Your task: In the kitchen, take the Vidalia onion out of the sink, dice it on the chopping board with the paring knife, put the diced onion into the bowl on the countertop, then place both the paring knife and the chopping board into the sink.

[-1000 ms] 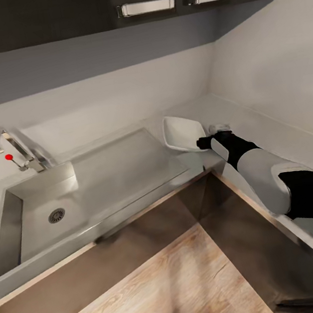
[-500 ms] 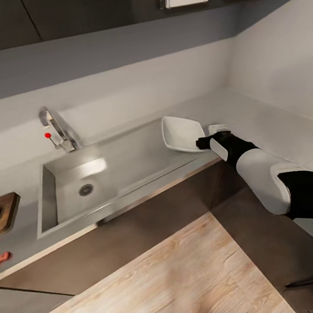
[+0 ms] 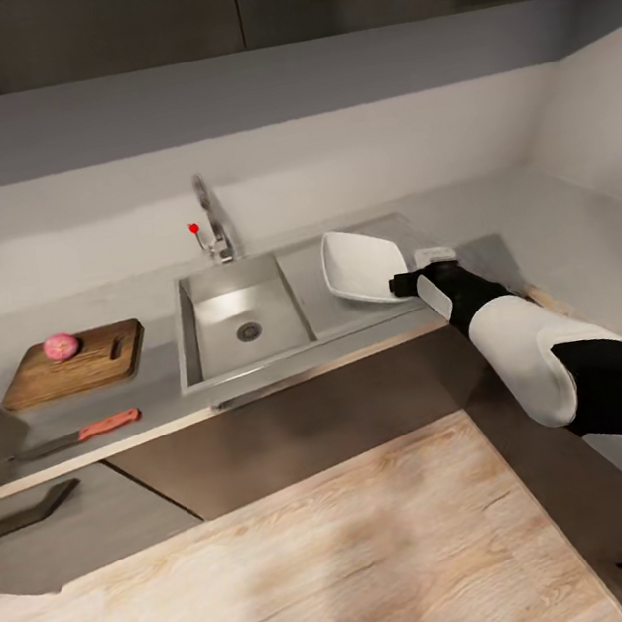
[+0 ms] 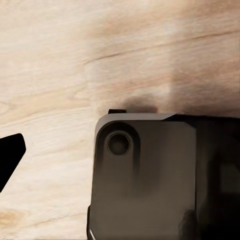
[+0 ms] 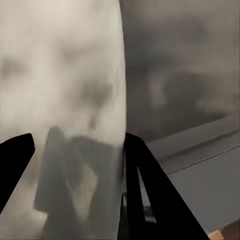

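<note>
On the worktop [image 3: 164, 399], the onion [image 3: 61, 347] is set on the chopping board [image 3: 76, 363], left of the sink [image 3: 244, 330]; the paring knife [image 3: 81, 433] is laid before the board; the bowl [image 3: 362, 267] is tilted right of the basin

The right gripper [image 3: 400, 286] was plainly visible at the right rim of the bowl [image 3: 361, 265] it gripped, as seen from the head. In the right wrist view the bowl [image 5: 65, 90] was a pale blur pressed close between the dark fingers [image 5: 150, 190], its edges cut off by the frame. Far off to the gripper's left, the paring knife [image 3: 78, 434] had a blade plain to see against the countertop [image 3: 164, 399]. The right arm's upper part ran out of frame.
</note>
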Available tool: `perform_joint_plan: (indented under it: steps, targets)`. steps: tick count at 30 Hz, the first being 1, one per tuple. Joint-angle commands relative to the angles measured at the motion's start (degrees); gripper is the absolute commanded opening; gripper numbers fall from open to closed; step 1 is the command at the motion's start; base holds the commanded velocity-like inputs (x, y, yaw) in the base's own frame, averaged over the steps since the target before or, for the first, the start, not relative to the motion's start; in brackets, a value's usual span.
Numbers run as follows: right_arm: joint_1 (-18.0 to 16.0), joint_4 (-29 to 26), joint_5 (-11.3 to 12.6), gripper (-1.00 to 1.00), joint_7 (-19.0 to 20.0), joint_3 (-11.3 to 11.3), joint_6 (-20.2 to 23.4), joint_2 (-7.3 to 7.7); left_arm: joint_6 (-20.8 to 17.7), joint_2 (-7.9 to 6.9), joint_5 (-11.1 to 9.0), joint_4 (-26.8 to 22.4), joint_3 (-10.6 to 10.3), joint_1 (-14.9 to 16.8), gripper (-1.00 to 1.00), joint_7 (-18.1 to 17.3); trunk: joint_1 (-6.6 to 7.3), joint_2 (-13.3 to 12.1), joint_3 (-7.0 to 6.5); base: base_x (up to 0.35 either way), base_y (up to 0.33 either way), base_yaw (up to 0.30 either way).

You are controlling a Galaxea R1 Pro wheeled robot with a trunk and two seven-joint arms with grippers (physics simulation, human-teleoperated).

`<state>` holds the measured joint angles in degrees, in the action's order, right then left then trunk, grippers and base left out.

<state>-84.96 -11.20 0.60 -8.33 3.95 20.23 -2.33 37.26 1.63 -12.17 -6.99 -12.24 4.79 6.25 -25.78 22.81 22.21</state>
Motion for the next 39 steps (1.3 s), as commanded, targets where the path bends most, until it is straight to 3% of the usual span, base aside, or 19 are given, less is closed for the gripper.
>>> perform_joint_plan:
  steps: [1, 6, 10, 19, 39]
  targets:
    - [-0.03, -0.12, 0.10, -1.00, -0.22, 0.44, 0.25, -0.07, 0.18, -0.03, -0.31, 0.05, -0.51, 0.04, 1.00, 0.35, -0.01, 0.10, 0.09, -0.211, 0.250, 0.284]
    - [-0.03, -0.38, -0.10, -1.00, -0.82, 0.33, 0.25, -0.09, 0.18, -0.04, -0.31, 0.05, -0.50, 0.04, 1.00, 0.35, -0.01, 0.10, 0.09, -0.209, 0.250, 0.284]
    - [-0.03, -0.88, -0.08, -1.00, -3.96, -0.57, 0.32, -0.08, 0.18, -0.04, -0.31, 0.05, -0.50, 0.04, 1.00, 0.35, -0.01, 0.10, 0.09, -0.197, 0.252, 0.279]
    - [-0.03, -1.73, -0.12, -1.00, -4.60, -1.06, 0.46, 0.06, 0.18, -0.05, -0.31, 0.05, -0.50, 0.04, 1.00, 0.35, -0.01, 0.10, 0.09, -0.145, 0.267, 0.200]
    - [-0.03, -2.87, -0.16, -1.00, -4.77, -1.14, 0.60, 0.13, 0.18, -0.05, -0.31, 0.05, -0.54, 0.04, 1.00, 0.35, -0.01, 0.10, -1.49, -0.044, 0.289, 0.009]
